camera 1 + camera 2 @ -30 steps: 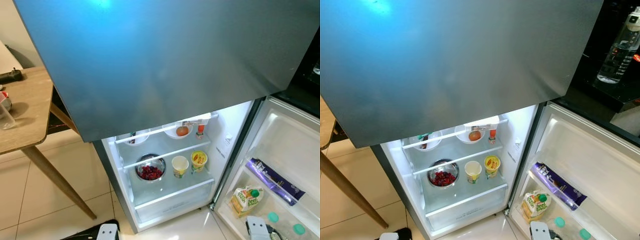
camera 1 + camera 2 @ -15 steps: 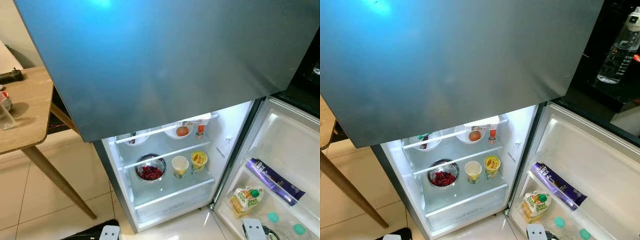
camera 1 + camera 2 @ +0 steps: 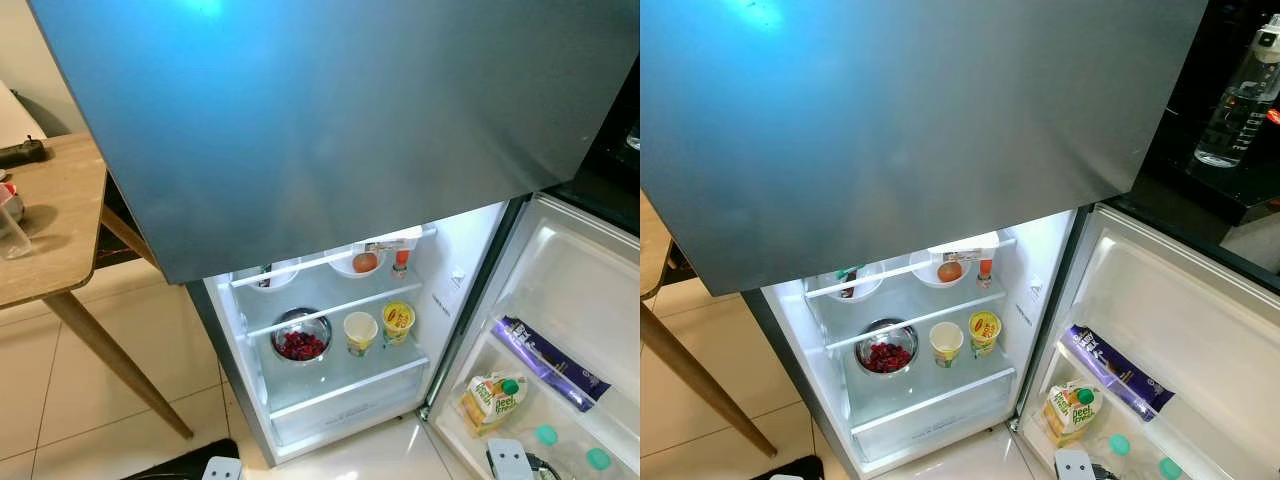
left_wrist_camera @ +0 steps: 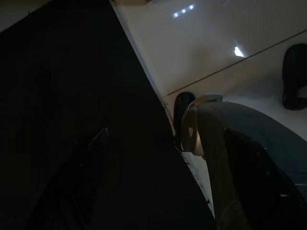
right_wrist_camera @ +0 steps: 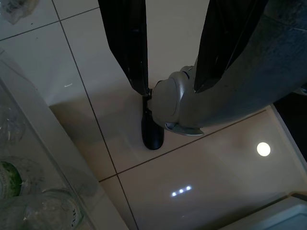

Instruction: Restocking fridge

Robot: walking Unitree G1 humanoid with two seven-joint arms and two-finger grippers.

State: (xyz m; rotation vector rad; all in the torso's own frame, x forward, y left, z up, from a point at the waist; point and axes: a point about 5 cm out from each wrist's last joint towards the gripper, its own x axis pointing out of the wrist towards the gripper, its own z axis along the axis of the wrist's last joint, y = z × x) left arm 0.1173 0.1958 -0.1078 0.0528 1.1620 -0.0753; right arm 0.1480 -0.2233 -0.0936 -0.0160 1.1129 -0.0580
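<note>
Right wrist view, right gripper point(image 5: 170, 48) hanging over floor tiles point(image 5: 91, 105), black fingers parted, empty, left gripper's state unclear

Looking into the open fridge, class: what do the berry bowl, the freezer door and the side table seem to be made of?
Berry bowl: probably stainless steel, shiny reflective rim. Freezer door: brushed dark metal finish, soft blue sheen. Side table: wood or wood-look laminate, pale visible grain.

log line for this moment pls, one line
fridge: lower door open | shelf: berry bowl, two cups | door rack: juice carton | right gripper: open, idle over floor | left gripper: idle
</note>
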